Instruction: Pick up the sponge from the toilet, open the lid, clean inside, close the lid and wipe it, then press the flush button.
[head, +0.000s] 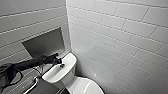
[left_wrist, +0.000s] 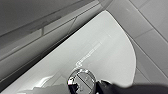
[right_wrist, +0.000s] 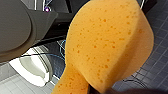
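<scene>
Over the flat tank top (head: 67, 61) of the glossy white ceramic toilet (head: 80, 86), your left gripper (head: 59, 63) sits at the small round chrome-rimmed flush button (left_wrist: 81, 79); press off-centre and you may slip off its rim without flushing. Its opening I cannot tell. Your right gripper (right_wrist: 97, 90) is clamped on the thick orange foam sponge (right_wrist: 110, 42)
</scene>
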